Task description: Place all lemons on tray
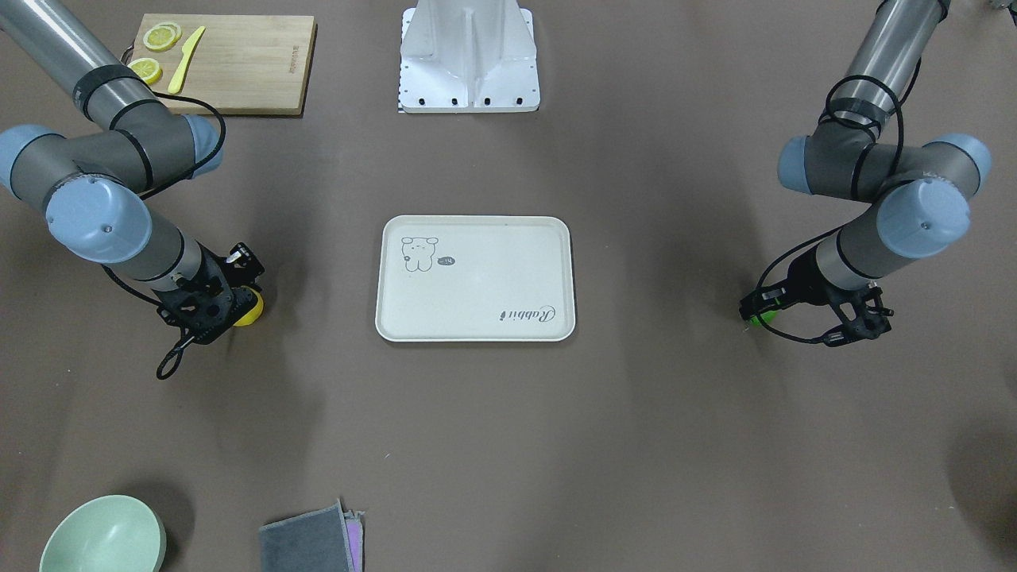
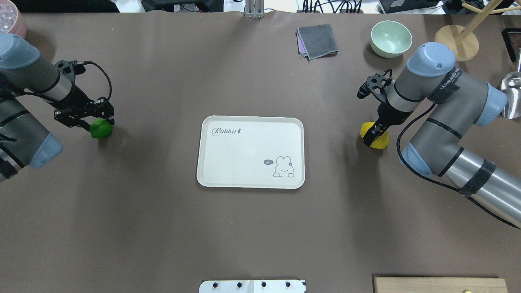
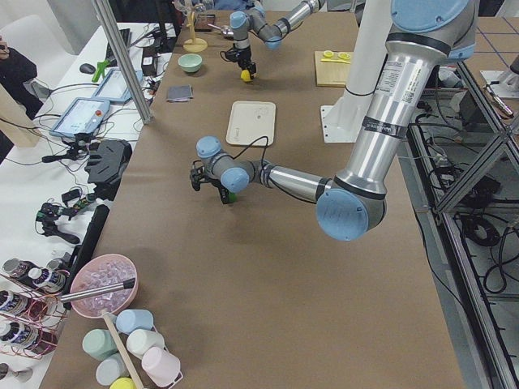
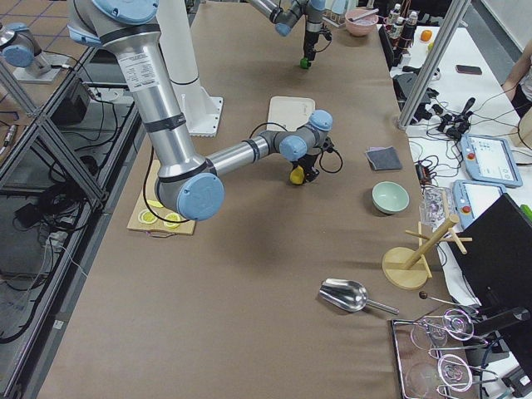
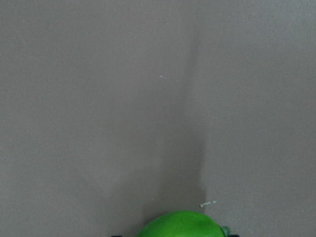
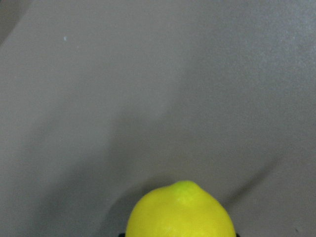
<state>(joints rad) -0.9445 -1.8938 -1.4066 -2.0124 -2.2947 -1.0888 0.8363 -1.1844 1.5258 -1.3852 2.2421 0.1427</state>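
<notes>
The off-white tray [image 2: 248, 146] lies flat at the table's middle, with nothing on it; it also shows in the front view [image 1: 477, 302]. The green lemon [image 2: 101, 128] rests on the table to the tray's left. My left gripper [image 2: 96, 123] stands over it, fingers closing around it; the left wrist view shows the lemon's top [image 5: 180, 224] between the fingertips. The yellow lemon [image 2: 377, 139] is to the tray's right. My right gripper [image 2: 374, 132] is closed on it, and it fills the bottom of the right wrist view [image 6: 180, 212].
A wooden cutting board [image 1: 238, 67] with lemon slices [image 1: 161, 36] and a yellow knife sits near the robot base [image 1: 469, 59]. A pale green bowl [image 2: 390, 38], a folded grey cloth [image 2: 317, 40], a wooden stand [image 2: 456, 42] and a metal scoop [image 2: 512, 93] lie at the far right.
</notes>
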